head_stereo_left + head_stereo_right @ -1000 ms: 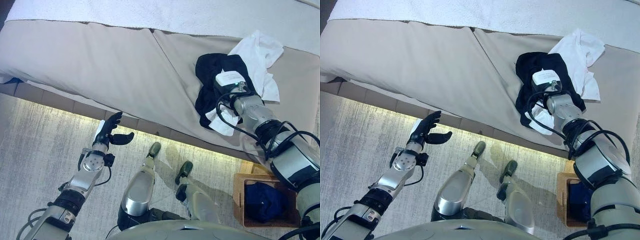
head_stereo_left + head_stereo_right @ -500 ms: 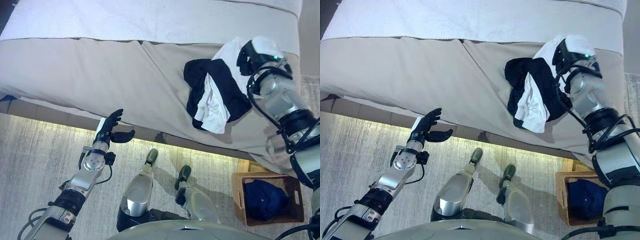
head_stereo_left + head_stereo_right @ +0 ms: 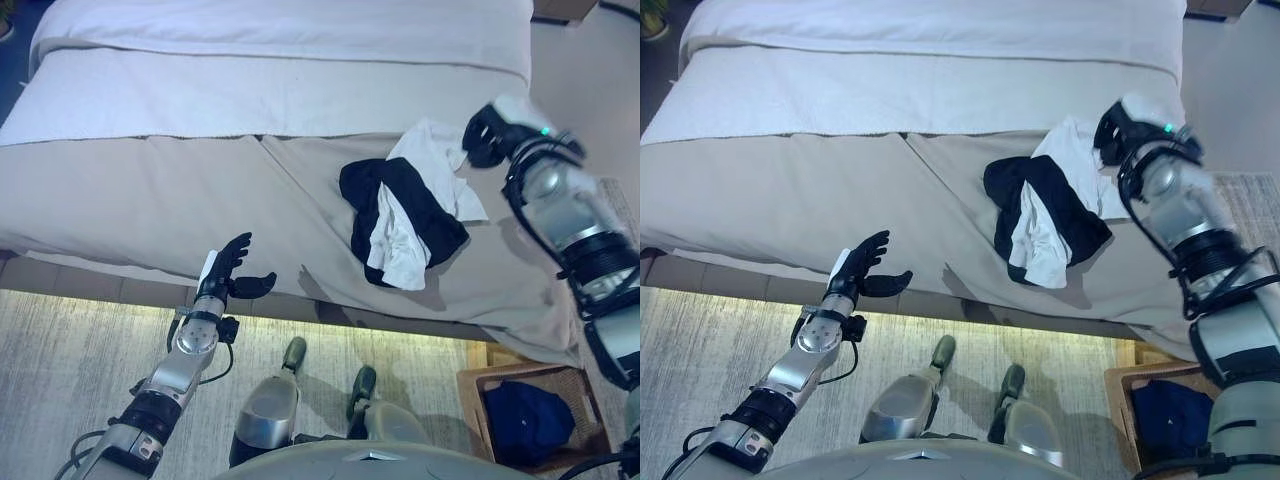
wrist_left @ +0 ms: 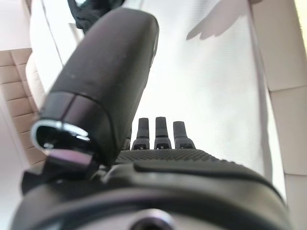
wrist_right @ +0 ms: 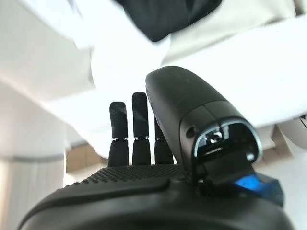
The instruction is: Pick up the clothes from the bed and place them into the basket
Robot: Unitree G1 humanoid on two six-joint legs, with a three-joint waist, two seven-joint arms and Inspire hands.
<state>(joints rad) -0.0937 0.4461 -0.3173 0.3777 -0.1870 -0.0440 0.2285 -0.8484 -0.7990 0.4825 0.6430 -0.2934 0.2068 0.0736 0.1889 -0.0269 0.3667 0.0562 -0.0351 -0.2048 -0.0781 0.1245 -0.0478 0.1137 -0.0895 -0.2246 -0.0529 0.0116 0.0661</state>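
Note:
A black garment [image 3: 412, 195] lies tangled with a white garment [image 3: 432, 148] on the right part of the beige bed cover [image 3: 180, 190]. My right hand [image 3: 486, 130] is nearly closed, fingers curled, and hovers at the far right edge of the white garment. Its wrist view shows the curled fingers [image 5: 134, 124] with white cloth [image 5: 48, 57] and black cloth [image 5: 168, 14] past them. My left hand [image 3: 228, 272] is open and empty at the bed's front edge. The wicker basket [image 3: 472, 390] stands on the floor at the lower right and holds a dark blue garment [image 3: 520, 410].
A white blanket [image 3: 280, 95] covers the far half of the bed. A lit strip runs under the bed's front edge above the grey carpet [image 3: 70, 370]. The bed's right corner hangs just above the basket.
The camera has tilted up, showing more of the bed. My right hand has lifted off the black garment and moved to the far right, beside the white garment. The left hand holds its pose.

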